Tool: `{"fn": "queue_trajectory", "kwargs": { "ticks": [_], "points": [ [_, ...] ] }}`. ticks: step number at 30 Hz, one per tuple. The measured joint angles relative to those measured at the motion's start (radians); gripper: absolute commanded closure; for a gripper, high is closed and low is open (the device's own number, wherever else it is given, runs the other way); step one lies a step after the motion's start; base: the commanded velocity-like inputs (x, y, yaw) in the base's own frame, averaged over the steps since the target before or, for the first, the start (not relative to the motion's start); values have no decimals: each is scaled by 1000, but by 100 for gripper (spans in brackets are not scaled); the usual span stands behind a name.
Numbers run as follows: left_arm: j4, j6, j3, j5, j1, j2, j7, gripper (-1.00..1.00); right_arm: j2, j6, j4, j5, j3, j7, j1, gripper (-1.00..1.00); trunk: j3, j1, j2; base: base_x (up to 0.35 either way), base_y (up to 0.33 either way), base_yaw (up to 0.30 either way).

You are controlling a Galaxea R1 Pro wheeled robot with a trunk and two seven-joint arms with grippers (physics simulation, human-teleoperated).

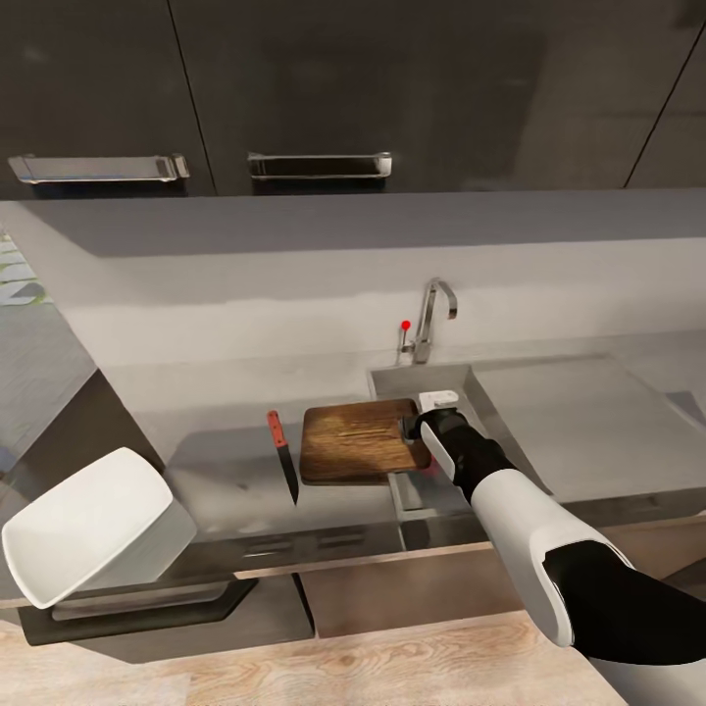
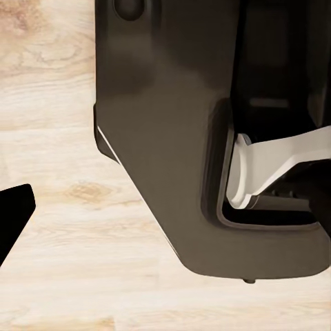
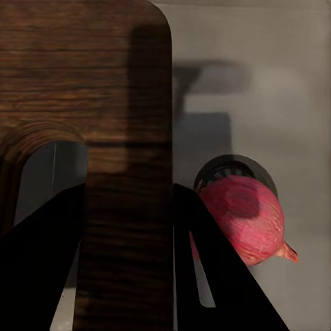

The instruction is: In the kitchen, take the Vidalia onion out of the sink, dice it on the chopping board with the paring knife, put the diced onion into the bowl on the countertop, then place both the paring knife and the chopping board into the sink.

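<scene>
Now, right gripper [image 3: 127, 276]: its two black fingers [image 3: 34, 276] sit on either side of the chopping board [image 1: 355, 441], by the handle slot.
Board: end pokes over the sink [image 1: 431, 495].
Onion [image 3: 245, 217]: red, in the sink by the dark drain.
Knife [image 1: 282, 456]: flat on the grey countertop [image 1: 216, 471], just beside the board.
Bowl [image 1: 93, 520]: white, tilted, near the counter's edge.
Left gripper: cannot tell.
Room: dark cupboards [image 1: 294, 88] above, pale wood floor [image 2: 55, 103].

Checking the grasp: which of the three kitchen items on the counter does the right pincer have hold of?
The brown chopping board. The right pincer straddles its handle end at the sink edge, while the knife lies untouched beside it and the white bowl sits far left.
</scene>
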Motion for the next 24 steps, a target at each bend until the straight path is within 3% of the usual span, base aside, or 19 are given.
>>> {"fn": "queue_trajectory", "kwargs": {
  "ticks": [16,24],
  "points": [
    [6,-1,0,0,0,0,0,-100,0,-2,-23,-20,2,1,0,100,-22,0,0,0,0,0],
    [6,-1,0,0,0,0,0,-100,0,-1,-32,-11,-1,0,0,100,-24,0,0,0,59,0]
  ]
}}
